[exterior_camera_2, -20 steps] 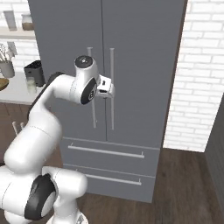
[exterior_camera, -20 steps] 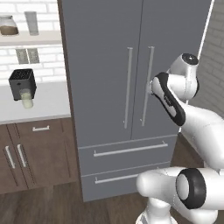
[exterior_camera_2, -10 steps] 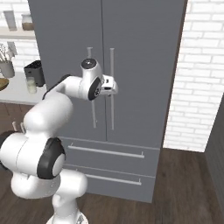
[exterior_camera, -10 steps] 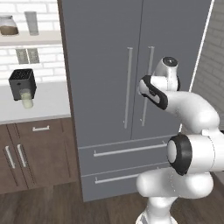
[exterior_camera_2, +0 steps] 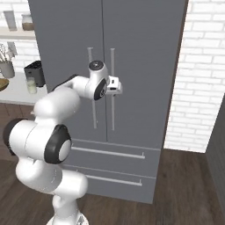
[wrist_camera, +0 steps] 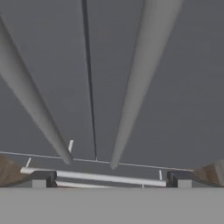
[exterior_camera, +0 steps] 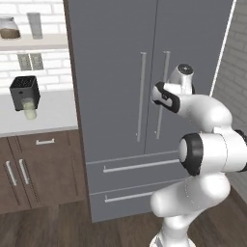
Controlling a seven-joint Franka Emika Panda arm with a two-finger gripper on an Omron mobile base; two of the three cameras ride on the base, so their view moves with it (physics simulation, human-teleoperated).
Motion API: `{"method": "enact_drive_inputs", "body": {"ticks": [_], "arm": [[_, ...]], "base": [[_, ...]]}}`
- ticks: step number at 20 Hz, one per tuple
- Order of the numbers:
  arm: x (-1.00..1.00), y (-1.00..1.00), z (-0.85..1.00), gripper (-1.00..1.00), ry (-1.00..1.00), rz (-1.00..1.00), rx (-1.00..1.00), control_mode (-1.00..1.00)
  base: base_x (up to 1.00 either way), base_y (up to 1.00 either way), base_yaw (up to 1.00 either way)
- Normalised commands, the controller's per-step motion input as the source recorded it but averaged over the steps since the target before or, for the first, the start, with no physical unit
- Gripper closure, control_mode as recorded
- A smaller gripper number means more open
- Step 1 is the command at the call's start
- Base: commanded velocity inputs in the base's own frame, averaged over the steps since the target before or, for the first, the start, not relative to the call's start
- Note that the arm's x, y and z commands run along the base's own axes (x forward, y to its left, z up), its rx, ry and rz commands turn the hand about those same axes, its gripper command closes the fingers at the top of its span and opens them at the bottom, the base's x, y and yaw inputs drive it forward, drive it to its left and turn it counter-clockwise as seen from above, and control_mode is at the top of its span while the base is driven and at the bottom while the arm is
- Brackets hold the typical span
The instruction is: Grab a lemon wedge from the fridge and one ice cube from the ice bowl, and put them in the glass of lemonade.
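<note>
Nearest the camera, the gripper has its jaws spread wide with nothing between them; in the hand view its two dark fingertips sit at the bottom edge, well apart. Just ahead of them, filling the upper part of that view, two long silver bar handles run from the top down to the lower centre: the right handle ends almost midway between the tips, the left handle ends a bit left of centre. The door seam runs between the two.

In the right base view the gripper is at centre frame, just beside the right handle, pointing at the fridge; touching or not cannot be told. In the left base view the hand is at centre right, near the right handle.

The handle's long axis is vertical in the room and it lies straight ahead of the hand. Judgement: the coming move turns on the open jaws straddling that vertical bar, so the finger gap needs to cross the bar's axis. The fridge doors are shut, so the lemon wedge, presumably inside, is hidden; direction and long axis cannot be told.

Farther off, upper left of the left base view, the glass of lemonade stands upright on the counter in front of a black toaster. The ice bowl peeks in at the left edge of the right base view, near a grey utensil cup.
</note>
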Motion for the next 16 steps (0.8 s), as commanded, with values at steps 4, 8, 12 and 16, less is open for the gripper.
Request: {"method": "enact_drive_inputs", "body": {"ticks": [4,8,12,16], "arm": [[0.22,-0.1,-0.02,-1.0,0.0,0.0,0.01,-1.0],[0.05,-0.35,-0.01,-1.0,0.0,-0.02,0.08,-1.0],[0.01,-0.19,-0.02,-1.0,0.0,-0.02,0.06,-1.0],[0.21,0.0,-0.09,-1.0,0.0,0.0,0.01,-1.0]], "base": [[0.0,0.0,0.0],[0.0,0.0,0.0],[0.0,0.0,0.0],[0.0,0.0,0.0]]}}
